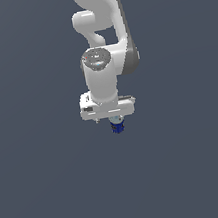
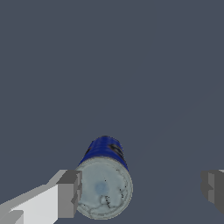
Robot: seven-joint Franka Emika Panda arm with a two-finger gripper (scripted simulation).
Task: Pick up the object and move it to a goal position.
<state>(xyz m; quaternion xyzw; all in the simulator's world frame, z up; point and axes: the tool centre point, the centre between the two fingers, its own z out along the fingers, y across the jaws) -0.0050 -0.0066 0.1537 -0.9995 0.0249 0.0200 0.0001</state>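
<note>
The gripper stands wide open and holds nothing. In the wrist view one grey finger sits against the side of the blue can, touching it or very nearly so, while the other finger is well apart from the can with bare floor between them.

The can stands upright on the grey floor, seen almost end on: its pale, mottled top faces the camera, and the blue wall with a dark label patch runs away behind it. It lies between the fingers but off centre, close to one of them. In the exterior view only a sliver of the can shows, just under the gripper and the white arm above it.

The step in hand looks like the grasp itself: the hand is down around the can and has not yet closed. The next move likely calls for closing the fingers squarely on the can's wall, perhaps after centring, since a one-sided push could tip or slide it. No goal marker is visible in either view.
</note>
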